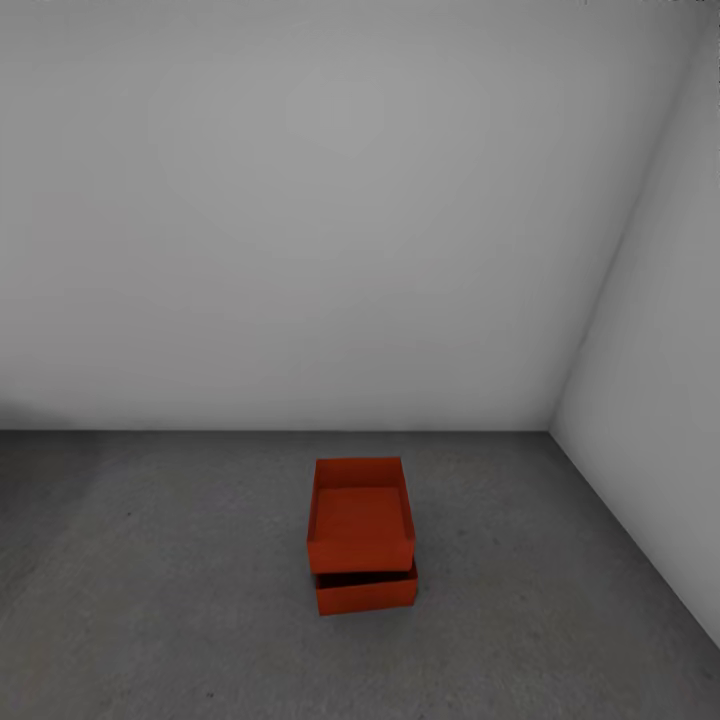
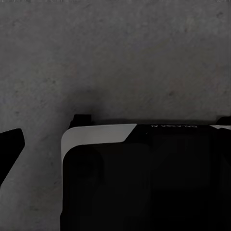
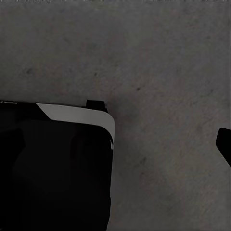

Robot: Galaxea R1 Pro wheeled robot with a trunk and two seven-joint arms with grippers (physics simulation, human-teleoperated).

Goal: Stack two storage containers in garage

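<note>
the two storage containers stood stacked on the dark grey concrete floor [image 1: 180,600] of the garage, a little short of the back white wall [image 1: 300,220] and well apart from the side wall [image 1: 660,330] at the right, near the room's corner. the upper container [image 1: 361,520] sat on the lower container [image 1: 366,590], shifted slightly toward the back wall, so that a dark gap showed under its near edge. of the lower one, little more than the front wall could be seen; its inside was hidden by the bin above. the upper bin's inner base showed as plain orange-red, too small to make out any ribbing.

in the left wrist view, a dark body with a white rounded edge [image 2: 101,132], seemingly part of the robot, covered much of the picture over mottled concrete; a black shape [image 2: 9,144] was cut off at the border, too little to tell how the left pincer stood. the right wrist view was similar: a dark body with a white edge [image 3: 77,113], and a black sliver [image 3: 225,144] at the border. whether the right pincer was wide or narrow could not be told.
</note>
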